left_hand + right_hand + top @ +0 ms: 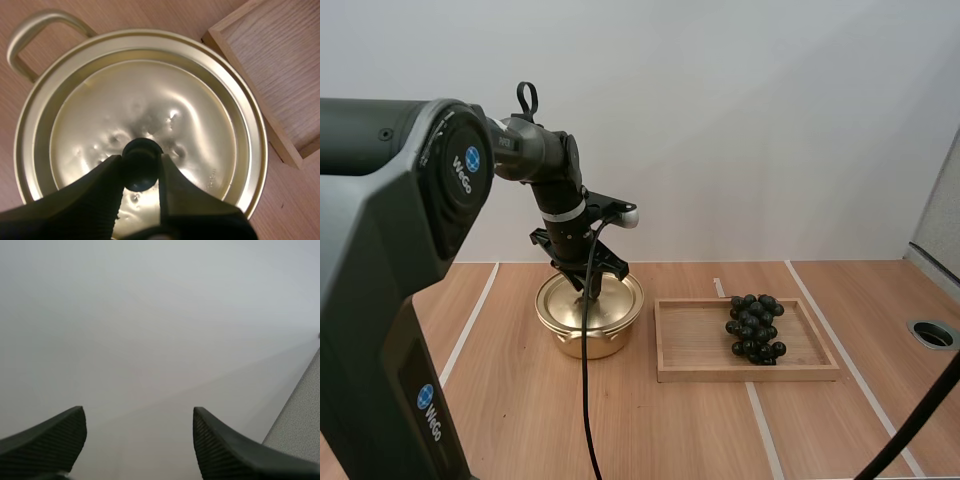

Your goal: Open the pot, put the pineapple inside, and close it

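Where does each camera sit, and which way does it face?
High view: behind, above the bases, looking down the table; left arm shows.
Left wrist view: on left arm, looking down at lid; left end effector pinches knob.
Right wrist view: on right arm, aimed off the table; right end effector open.
First two share pot and tray.

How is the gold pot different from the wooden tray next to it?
The pot is round, shiny gold metal; the tray is a flat wooden rectangle. The pot is covered by its lid; the tray is open on top and holds dark grapes. The left claw pinches the knob on the pot's lid; no claw is at the tray. Both sit side by side on the table.
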Controlling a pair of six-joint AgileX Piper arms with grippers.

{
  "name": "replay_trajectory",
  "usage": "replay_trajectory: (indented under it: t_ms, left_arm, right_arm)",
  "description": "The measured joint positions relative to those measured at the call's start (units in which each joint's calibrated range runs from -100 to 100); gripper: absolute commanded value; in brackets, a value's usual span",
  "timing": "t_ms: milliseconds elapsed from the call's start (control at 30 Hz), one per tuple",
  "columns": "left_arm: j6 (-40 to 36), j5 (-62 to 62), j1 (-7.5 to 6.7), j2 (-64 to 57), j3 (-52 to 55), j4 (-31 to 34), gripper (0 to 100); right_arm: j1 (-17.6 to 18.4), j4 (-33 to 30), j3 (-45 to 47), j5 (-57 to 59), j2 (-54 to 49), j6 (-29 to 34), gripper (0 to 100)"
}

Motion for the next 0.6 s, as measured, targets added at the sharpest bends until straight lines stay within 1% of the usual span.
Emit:
replay_trajectory:
  t_ms: [133,200,233,300,333,367,400,433,600]
  left_arm:
    - [-0.20,0.17,0.00,0.00,0.00,0.00,0]
    - [-0.20,0.17,0.00,0.00,0.00,0.00,7]
    - [-0.20,0.17,0.00,0.00,0.00,0.00,14]
    - [-0.20,0.28,0.00,0.00,0.00,0.00,34]
    - [-0.20,0.28,0.00,0.00,0.00,0.00,49]
    - [-0.20,0.28,0.00,0.00,0.00,0.00,66]
    - [-0.30,0.28,0.00,0.11,0.00,0.00,85]
    - [-0.41,0.28,0.00,0.26,0.00,0.00,100]
    - [-0.52,0.99,0.00,0.66,0.00,0.00,100]
  right_arm:
    - [0.00,0.00,0.00,0.00,0.00,0.00,100]
    - [0.00,-0.10,0.00,0.00,0.00,0.00,100]
    - [0.00,-0.10,0.00,0.00,0.00,0.00,100]
    - [0.00,-0.10,0.00,0.00,0.00,0.00,100]
    - [0.00,-0.10,0.00,0.00,0.00,0.00,100]
    - [0.00,-0.10,0.00,0.00,0.00,0.00,100]
    - [0.00,-0.10,0.00,0.00,0.00,0.00,100]
    - [0.00,-0.10,0.00,0.00,0.00,0.00,100]
    - [0.00,-0.10,0.00,0.00,0.00,0.00,100]
